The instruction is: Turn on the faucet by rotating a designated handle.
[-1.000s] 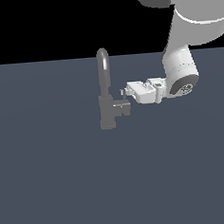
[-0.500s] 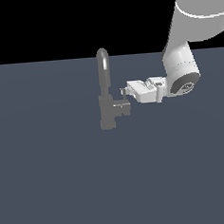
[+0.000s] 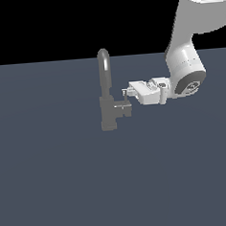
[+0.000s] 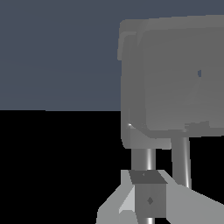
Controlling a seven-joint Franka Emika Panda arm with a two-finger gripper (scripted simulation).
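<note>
dull grey metal faucet (image 3: pixel 107 110) upright | thin grey lever handle (image 3: pixel 128 97) beside stub | white gripper (image 3: pixel 126 92) at handle, jaw state unclear

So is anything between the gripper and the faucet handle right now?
No, nothing lies between them. In the exterior view the gripper is right at the thin handle above the faucet's side stub; actual contact is too small to tell.

The faucet (image 3: pixel 107 113) is dull mid-grey all over, its handle (image 3: pixel 127 100) a darker grey. The counter (image 3: pixel 52 177) is flat slate blue. The arm (image 3: pixel 186 68) is glossy white with grey shading; the pincer (image 3: pixel 125 92) is white.
</note>
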